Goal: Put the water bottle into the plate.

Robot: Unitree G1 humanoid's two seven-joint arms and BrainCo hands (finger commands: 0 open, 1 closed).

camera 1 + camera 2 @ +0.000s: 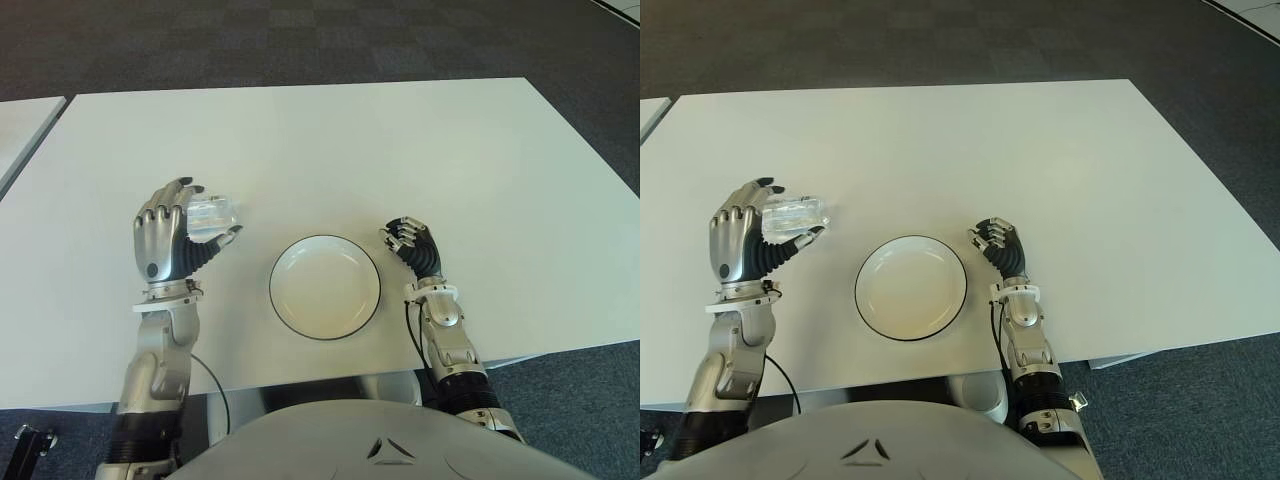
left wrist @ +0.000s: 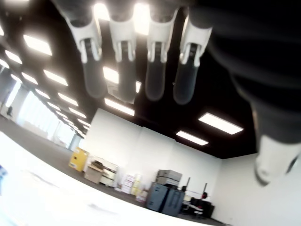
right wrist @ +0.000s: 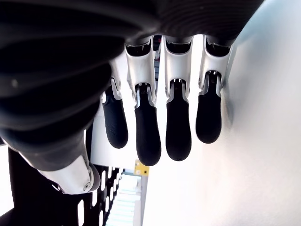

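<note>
A clear plastic water bottle (image 1: 795, 217) lies sideways on the white table beside my left hand (image 1: 207, 210), to the left of the plate. The fingers and thumb are partly open and not gripping it. In the left wrist view the fingers (image 2: 126, 70) show against the ceiling and its lights. The white plate with a dark rim (image 1: 273, 291) sits empty at the near middle of the table. My right hand (image 1: 410, 240) shows just right of the plate, fingers relaxed and holding nothing.
The table's near edge runs just below the plate. A second table's corner (image 1: 20, 125) shows at far left. Dark carpet (image 1: 300, 40) lies beyond the far edge. Bare tabletop stretches behind and to the right of the plate.
</note>
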